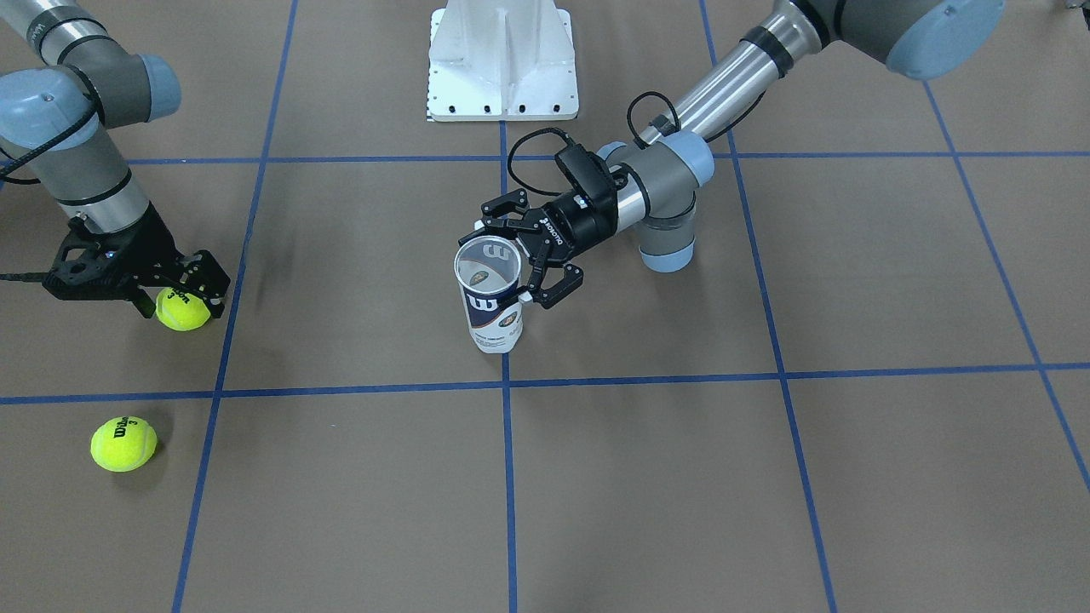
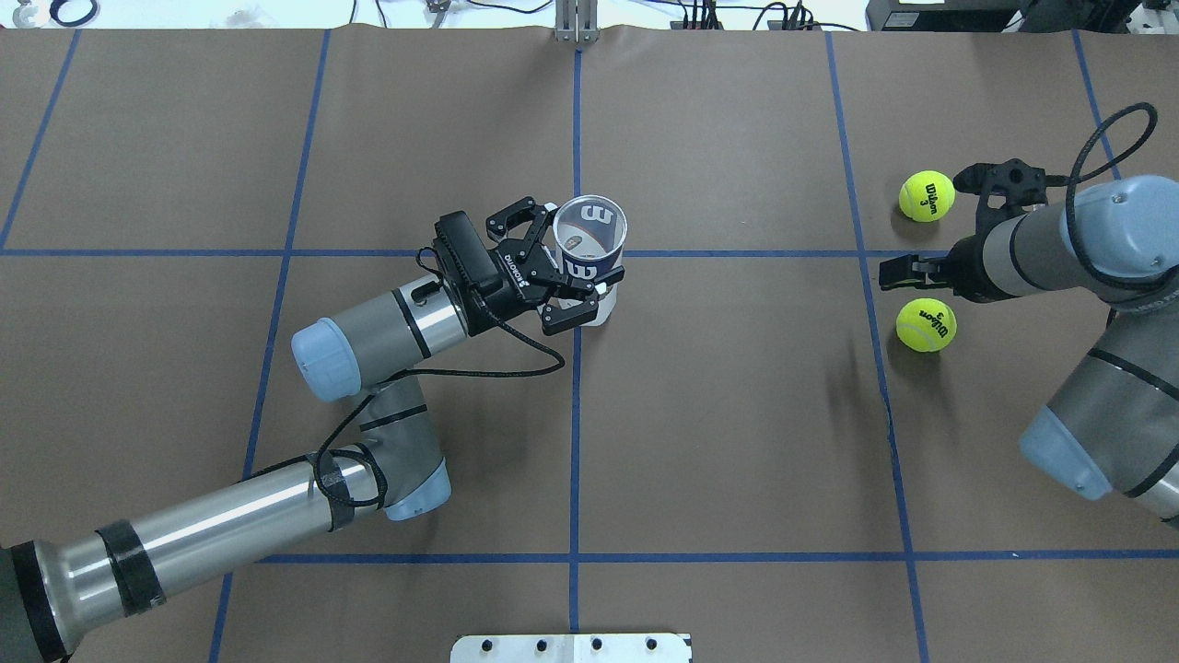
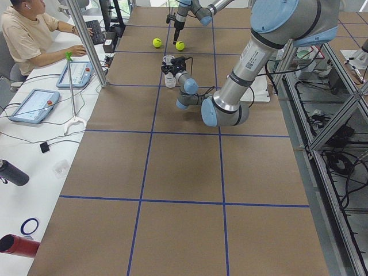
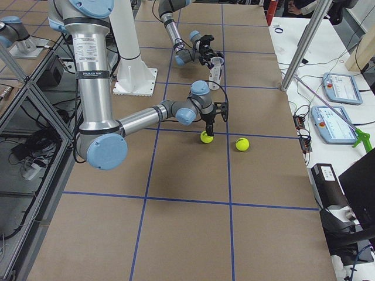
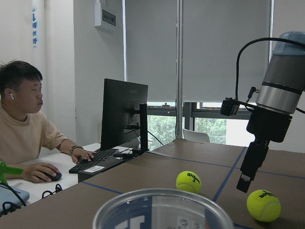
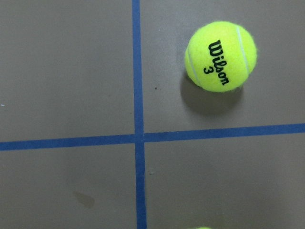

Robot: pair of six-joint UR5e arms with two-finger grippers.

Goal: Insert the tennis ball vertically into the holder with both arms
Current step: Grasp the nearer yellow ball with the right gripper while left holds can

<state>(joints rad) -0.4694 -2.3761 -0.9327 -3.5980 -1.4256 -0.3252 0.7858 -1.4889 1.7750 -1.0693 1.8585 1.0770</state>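
The holder point(image 1: 492, 311), a clear can with a navy Wilson label, stands upright near the table's middle with its mouth up. My left gripper point(image 1: 511, 260) is open around the holder's upper part from the side; it also shows in the overhead view point(image 2: 576, 267). The holder's rim point(image 5: 162, 210) fills the bottom of the left wrist view. A yellow tennis ball point(image 1: 182, 308) lies on the table. My right gripper point(image 1: 180, 294) points down just over this ball, fingers spread, not gripping it. A second ball point(image 1: 124, 443) lies farther from the robot and also shows in the right wrist view point(image 6: 220, 56).
The white pedestal base point(image 1: 502, 60) stands at the robot's side of the table. Blue tape lines point(image 1: 506, 383) cross the brown table. An operator point(image 3: 29, 34) sits at a desk beyond the far edge.
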